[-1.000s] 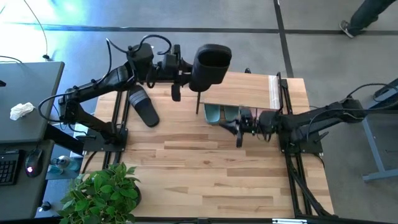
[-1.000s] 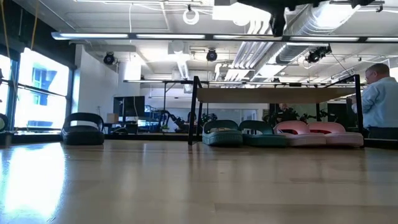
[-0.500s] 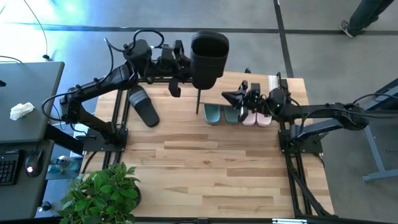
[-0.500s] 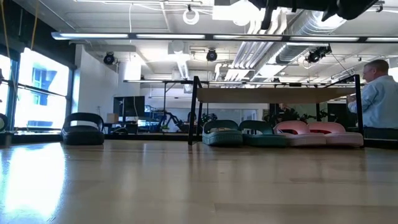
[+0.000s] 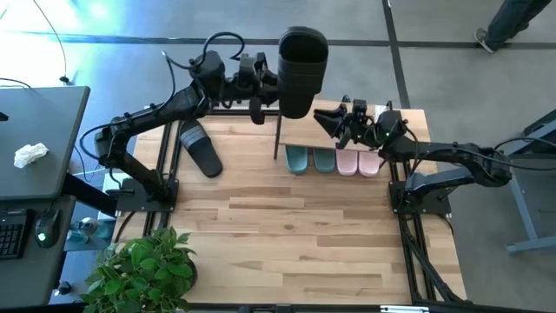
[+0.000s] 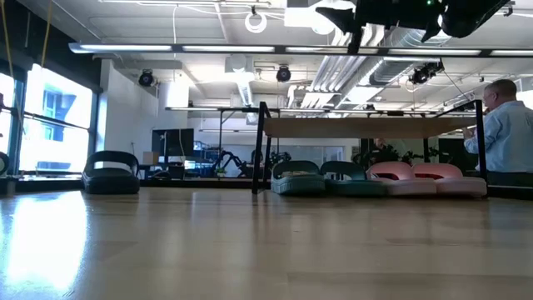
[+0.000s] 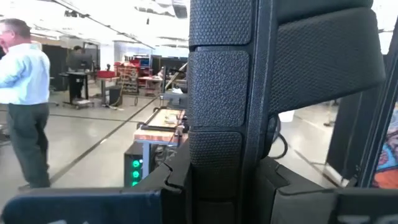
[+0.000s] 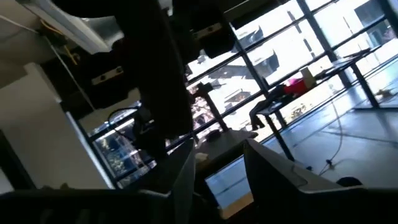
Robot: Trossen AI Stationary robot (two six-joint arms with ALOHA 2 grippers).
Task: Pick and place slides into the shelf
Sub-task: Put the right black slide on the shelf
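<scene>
Six slides — two green (image 5: 308,160); two pink (image 5: 358,163); two black (image 5: 200,146) — one shelf (image 6: 366,127); two arms.

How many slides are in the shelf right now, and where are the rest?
4 in the shelf: green pair, pink pair. One black slide lies on the table; the other is held up in the left gripper.

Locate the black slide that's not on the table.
High view: the black slide is held aloft in the left claw, above the table's far edge, over the shelf's left end; its mate lies on the table's left.
</scene>
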